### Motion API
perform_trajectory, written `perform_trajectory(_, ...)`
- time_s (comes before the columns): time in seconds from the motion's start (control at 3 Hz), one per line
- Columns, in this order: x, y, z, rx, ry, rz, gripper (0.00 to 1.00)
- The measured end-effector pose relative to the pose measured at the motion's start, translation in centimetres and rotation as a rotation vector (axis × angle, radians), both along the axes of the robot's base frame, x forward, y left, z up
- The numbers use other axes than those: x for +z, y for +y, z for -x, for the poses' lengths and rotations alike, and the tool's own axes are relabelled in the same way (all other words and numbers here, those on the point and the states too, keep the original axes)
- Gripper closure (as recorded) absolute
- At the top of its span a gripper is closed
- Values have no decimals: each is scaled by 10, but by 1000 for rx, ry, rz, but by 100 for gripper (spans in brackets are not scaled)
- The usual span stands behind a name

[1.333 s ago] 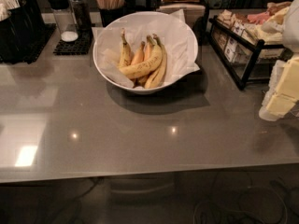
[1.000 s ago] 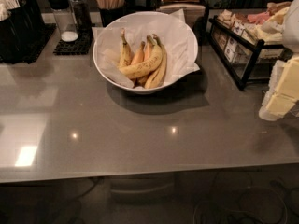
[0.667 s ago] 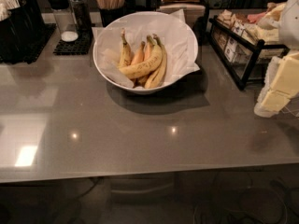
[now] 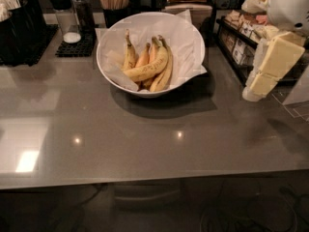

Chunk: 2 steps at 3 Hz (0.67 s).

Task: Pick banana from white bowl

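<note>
White bowl (image 4: 193, 37) sits centre-back on the bench (image 4: 145, 144), paper-lined. Speckled banana (image 4: 149, 68) lies atop the other bananas (image 4: 129, 57) inside, long axis running low-left to up-right, stem end twd the back. Pincer (image 4: 263, 79) hangs far right, well apart from it. Banana is to its left & slightly further back. Pincer's state: can't tell.

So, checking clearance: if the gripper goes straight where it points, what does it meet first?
Probably bare counter right of the white bowl; the gripper, at right, tilts down-left. Depth is unclear.
</note>
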State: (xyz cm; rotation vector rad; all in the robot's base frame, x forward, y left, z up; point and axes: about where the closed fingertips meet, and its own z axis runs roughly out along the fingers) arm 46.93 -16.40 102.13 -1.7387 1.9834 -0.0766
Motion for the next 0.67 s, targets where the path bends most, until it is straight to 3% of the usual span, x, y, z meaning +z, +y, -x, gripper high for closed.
perform_trajectory(0.33,0,2,-3,10,-5,0,0)
perform_trajectory(0.67,-3,28,-30,140,-10,42,0)
